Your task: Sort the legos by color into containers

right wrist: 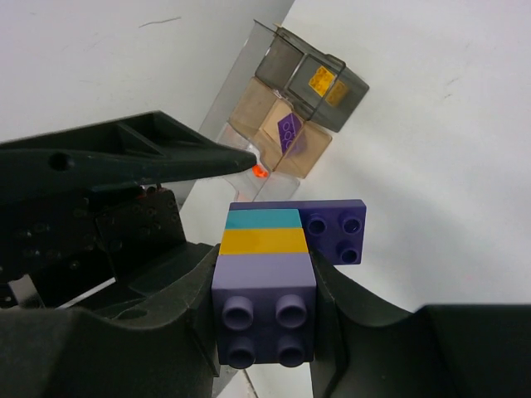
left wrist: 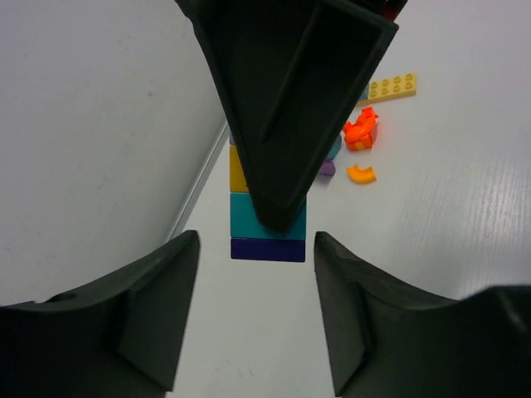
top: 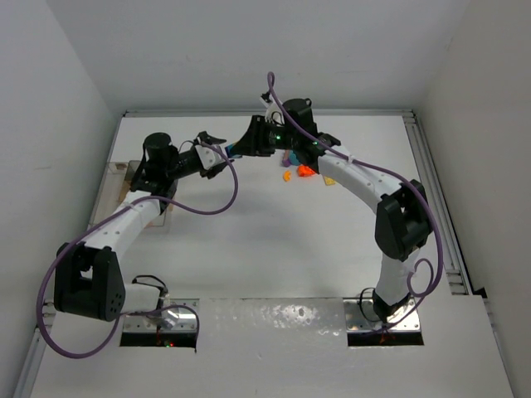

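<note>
White tabletop (top: 274,249), white walls (top: 249,50). Toward the far middle, a stiff, light stack of lavender, yellow, teal and dark purple plastic bricks (right wrist: 264,240) sits clamped by its lavender end in the right gripper (right wrist: 265,307); press-fitted, it likely wants a firm pinch on the purple end. The left gripper (left wrist: 257,282) stands parted just before that end, apparently touching nothing. Beyond lie loose orange bricks (left wrist: 362,133); the clear compartmented plastic tray (right wrist: 303,91) waits at the left edge
</note>
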{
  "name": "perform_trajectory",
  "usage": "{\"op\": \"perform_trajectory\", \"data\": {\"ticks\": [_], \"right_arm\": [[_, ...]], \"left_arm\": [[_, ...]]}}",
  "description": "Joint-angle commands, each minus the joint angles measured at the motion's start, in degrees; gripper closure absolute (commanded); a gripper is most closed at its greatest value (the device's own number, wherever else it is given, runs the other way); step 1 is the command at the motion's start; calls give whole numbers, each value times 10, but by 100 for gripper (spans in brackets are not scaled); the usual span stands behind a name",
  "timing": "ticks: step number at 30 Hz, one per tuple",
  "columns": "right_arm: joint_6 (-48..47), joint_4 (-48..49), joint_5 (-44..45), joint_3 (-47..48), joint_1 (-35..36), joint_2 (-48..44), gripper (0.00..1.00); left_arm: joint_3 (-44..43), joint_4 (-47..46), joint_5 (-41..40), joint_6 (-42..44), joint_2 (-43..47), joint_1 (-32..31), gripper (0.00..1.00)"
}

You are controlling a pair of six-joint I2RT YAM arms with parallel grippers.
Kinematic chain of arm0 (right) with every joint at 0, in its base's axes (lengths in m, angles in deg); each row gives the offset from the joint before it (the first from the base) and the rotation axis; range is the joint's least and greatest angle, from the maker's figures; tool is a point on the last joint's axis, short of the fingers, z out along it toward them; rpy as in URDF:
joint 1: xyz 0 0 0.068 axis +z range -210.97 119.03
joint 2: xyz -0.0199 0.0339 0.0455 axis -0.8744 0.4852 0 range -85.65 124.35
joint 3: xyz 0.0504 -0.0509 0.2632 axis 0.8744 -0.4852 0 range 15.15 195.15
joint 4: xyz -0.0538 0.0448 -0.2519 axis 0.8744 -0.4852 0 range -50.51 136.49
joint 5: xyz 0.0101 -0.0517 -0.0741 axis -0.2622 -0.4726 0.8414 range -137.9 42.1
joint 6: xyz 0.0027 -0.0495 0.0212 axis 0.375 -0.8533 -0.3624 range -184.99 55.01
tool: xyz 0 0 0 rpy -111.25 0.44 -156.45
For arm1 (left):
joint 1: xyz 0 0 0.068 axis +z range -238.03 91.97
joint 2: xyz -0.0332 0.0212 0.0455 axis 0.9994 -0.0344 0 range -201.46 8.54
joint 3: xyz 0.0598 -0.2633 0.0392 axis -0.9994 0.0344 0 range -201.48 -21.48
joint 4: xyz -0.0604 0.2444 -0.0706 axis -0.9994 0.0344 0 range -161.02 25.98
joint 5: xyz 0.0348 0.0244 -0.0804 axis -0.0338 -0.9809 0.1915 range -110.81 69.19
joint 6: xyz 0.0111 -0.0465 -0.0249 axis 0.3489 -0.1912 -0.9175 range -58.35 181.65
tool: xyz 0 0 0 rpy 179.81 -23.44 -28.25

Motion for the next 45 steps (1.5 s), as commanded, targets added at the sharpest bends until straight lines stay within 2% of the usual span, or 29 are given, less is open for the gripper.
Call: {"op": "perform_trajectory", "data": {"ticks": [1, 7, 9, 16, 20, 24, 28, 30, 37, 39, 40, 43, 45], "right_arm": [[6, 38, -4, 3, 4, -16, 100], [-2, 36, 2, 5, 4, -18, 100], [-2, 36, 2, 6, 4, -18, 100], [-13, 27, 7, -1, 4, -23, 100], [-13, 27, 8, -7, 3, -29, 100], [-31, 12, 21, -15, -2, -36, 100], [-23, -6, 31, -37, -33, -45, 100], [-17, -3, 34, -52, -46, -52, 100], [-33, -7, 50, -64, -62, -59, 100], [-34, -9, 51, -64, -62, -59, 100], [-38, -13, 52, -64, -63, -59, 100], [-41, -3, 51, -71, -62, -55, 100], [-40, -1, 47, -65, -62, -48, 100]], "left_arm": [[-9, 8, 28, 23, -5, -5, 48], [-16, 28, 41, 31, -10, -6, 59], [-17, 29, 41, 30, -10, -6, 60], [-16, 1, 44, 6, -10, -7, 71], [-15, 0, 29, -6, -10, -8, 100], [-20, 52, -28, 4, -10, -7, 100], [-29, 187, -93, 55, -14, -1, 100], [-27, 229, -96, 67, -13, 16, 100], [-33, 275, -117, 48, -11, 70, 100], [-50, 285, -132, 17, -11, 84, 100], [-56, 299, -127, 11, -12, 114, 100], [-74, 359, -103, 97, 0, 143, 100], [-68, 362, -94, 108, 16, 143, 100]]}}
